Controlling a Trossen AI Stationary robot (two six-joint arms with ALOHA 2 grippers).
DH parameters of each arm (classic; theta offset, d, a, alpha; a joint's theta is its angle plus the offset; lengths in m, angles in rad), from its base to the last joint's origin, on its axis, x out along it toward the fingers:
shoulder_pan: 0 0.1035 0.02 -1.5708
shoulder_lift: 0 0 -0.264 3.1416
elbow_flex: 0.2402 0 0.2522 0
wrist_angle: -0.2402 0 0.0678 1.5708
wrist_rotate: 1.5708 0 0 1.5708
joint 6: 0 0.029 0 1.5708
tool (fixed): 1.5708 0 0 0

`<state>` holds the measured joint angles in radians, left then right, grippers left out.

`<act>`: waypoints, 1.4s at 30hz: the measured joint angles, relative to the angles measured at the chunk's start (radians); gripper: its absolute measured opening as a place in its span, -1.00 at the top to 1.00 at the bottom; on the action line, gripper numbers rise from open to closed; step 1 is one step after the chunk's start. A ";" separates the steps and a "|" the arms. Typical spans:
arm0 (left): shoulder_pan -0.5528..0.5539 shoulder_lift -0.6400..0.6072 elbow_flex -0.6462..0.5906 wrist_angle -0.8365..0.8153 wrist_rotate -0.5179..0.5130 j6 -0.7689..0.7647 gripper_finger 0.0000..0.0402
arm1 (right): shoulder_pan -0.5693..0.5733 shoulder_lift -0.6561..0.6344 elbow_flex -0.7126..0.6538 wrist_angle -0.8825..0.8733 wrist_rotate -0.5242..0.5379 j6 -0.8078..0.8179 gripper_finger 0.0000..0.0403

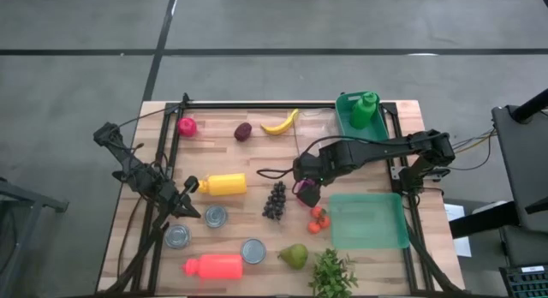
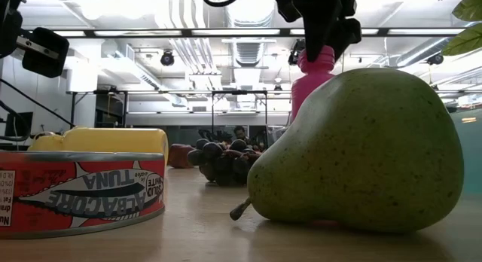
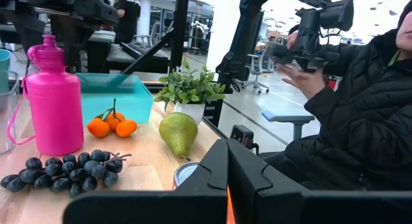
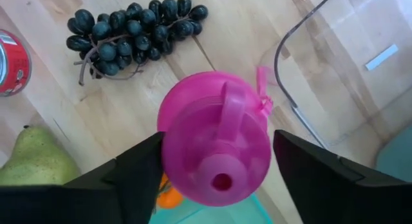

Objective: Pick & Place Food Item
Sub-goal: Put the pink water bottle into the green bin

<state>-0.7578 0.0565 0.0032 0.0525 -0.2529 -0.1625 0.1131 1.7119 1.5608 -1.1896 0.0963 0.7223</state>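
Pink bottle (image 4: 215, 147) stands upright mid-bench, long axis vertical, cap and spout (image 4: 221, 181) pointing straight up at the right wrist camera; a thin pink loop strap (image 3: 14, 121) hangs off its neck. Body is plain opaque pink with a ribbed cap. It sits just beside the grapes (image 1: 275, 200), with the tangerines (image 1: 318, 218) near and the teal tray (image 1: 370, 221) beyond them. Right gripper (image 1: 306, 192) is directly above the bottle, jaws apart, one dark finger (image 4: 132, 169) on each side of the cap; contact cannot be made out. Grapes lie flat, cluster long axis roughly front to back, stem end toward the tuna can (image 2: 81, 190). Pear (image 2: 361, 153) lies on its side near the bench's front edge, stem (image 2: 241, 209) pointing toward the can. Left gripper (image 1: 187, 192) is parked at the left side of the bench by the yellow bottle (image 1: 223, 185), jaws together, empty. A person in a dark jacket (image 3: 360, 114) sits beyond the bench.
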 joint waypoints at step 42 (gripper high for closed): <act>0.000 0.000 0.000 0.000 0.000 0.000 1.00 | 0.000 -0.002 0.078 -0.085 -0.021 0.034 -0.07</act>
<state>-0.7580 0.0563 0.0032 0.0525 -0.2529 -0.1627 0.1131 1.7100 1.6384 -1.2750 0.0750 0.7567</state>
